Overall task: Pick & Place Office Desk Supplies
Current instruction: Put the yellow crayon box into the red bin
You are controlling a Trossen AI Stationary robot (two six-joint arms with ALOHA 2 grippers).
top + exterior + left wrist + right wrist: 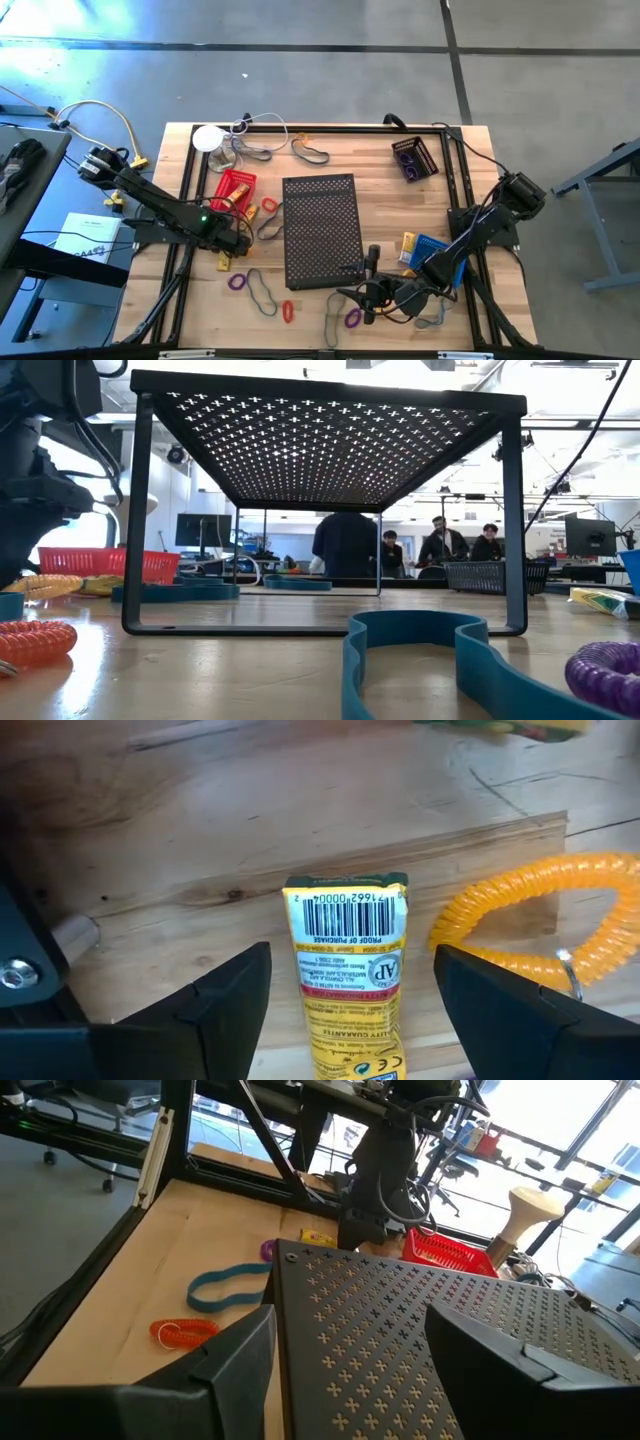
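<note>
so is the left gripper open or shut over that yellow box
Open: the left gripper's two dark fingers stand apart either side of the yellow labelled box, not touching it.

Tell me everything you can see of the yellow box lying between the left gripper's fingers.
The yellow box is a small cardboard crayon box with a dark green end, lying flat on the wooden table. Its printed face is up, showing a barcode, a round seal and fine text on white, red and yellow panels. It sits between the open fingers of the left gripper, with a gap on each side, so nothing grips it. An orange coil loop lies just beside it, apart. In the high view it shows near the left gripper.
</note>
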